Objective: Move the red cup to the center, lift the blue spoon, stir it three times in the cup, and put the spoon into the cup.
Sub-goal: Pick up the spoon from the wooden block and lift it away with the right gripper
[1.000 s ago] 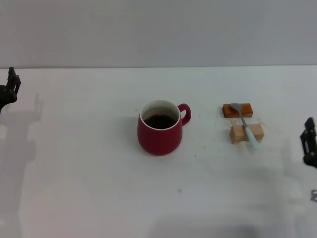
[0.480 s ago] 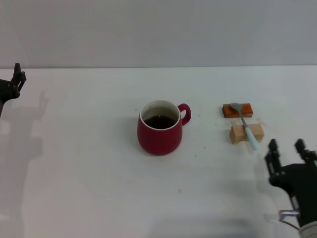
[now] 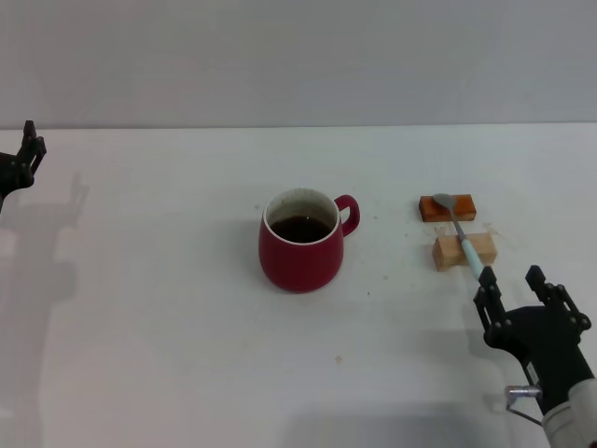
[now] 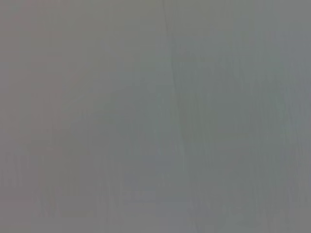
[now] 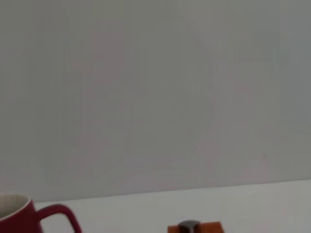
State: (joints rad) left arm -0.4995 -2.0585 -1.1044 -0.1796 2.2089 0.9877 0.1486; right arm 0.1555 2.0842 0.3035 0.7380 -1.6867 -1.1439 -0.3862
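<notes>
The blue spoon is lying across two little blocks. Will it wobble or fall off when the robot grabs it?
Probably a little. The blue spoon is slim and only rests on the orange block and tan block, so a nudge could roll it off. It looks stiff, and likely light. The right gripper waits open near its handle end.

The head camera looks forward and down across the white table [image 3: 168,308] toward its far edge and the wall. The right wrist camera sits low near the table's right side, facing that wall; both catch the red cup [image 3: 300,241] [image 5: 19,216] and orange block [image 3: 447,206] [image 5: 194,228]. The left wrist camera shows only blank grey.
</notes>
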